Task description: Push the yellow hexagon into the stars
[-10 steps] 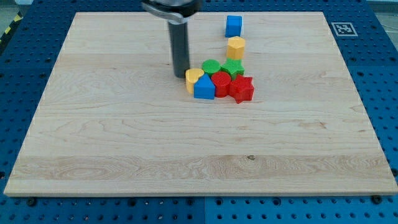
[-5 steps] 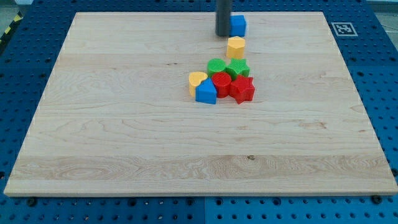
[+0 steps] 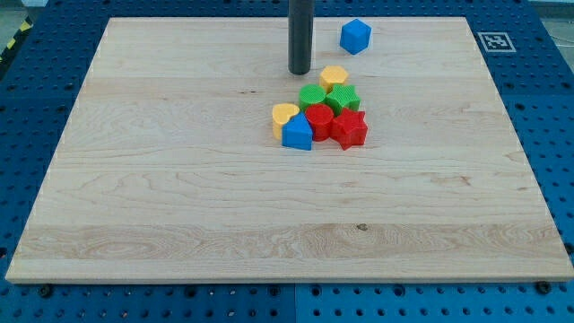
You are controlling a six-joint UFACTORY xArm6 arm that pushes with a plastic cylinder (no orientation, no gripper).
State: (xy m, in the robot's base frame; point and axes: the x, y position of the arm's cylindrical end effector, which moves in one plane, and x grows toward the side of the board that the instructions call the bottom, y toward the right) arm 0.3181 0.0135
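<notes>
The yellow hexagon (image 3: 334, 77) sits at the top of the block cluster, touching the green star (image 3: 343, 98) just below it. The red star (image 3: 350, 128) lies at the cluster's lower right. My tip (image 3: 300, 71) rests on the board just left of the yellow hexagon, a small gap apart. The rod rises out of the view's top.
A green round block (image 3: 311, 95), a red round block (image 3: 318, 118), a blue block (image 3: 296, 133) and a yellow heart (image 3: 284, 116) fill the cluster's left side. A blue cube (image 3: 355, 36) stands apart near the view's top. The wooden board (image 3: 179, 197) lies on a blue pegboard.
The yellow hexagon has slid down against the green star. The blue cube has shifted right and turned. My tip moved from the upper left of the hexagon to its left.
</notes>
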